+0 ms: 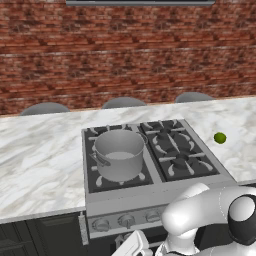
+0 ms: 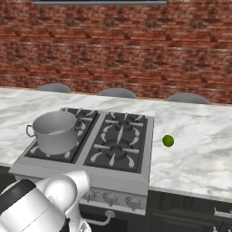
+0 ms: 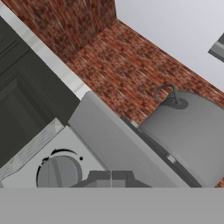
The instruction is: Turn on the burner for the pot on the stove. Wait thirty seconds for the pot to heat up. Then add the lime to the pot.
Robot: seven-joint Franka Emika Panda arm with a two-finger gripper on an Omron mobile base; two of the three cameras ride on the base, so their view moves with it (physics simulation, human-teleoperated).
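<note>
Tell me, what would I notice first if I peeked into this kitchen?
A big grey pot sits on the front left burner of the steel stove, which is set in a marble counter. A tiny green lime lies alone on the counter to the stove's right. Behind it all runs a red brick wall.

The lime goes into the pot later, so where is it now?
The lime lies on the marble counter just right of the stove, apart from the pot on the front left burner.
</note>
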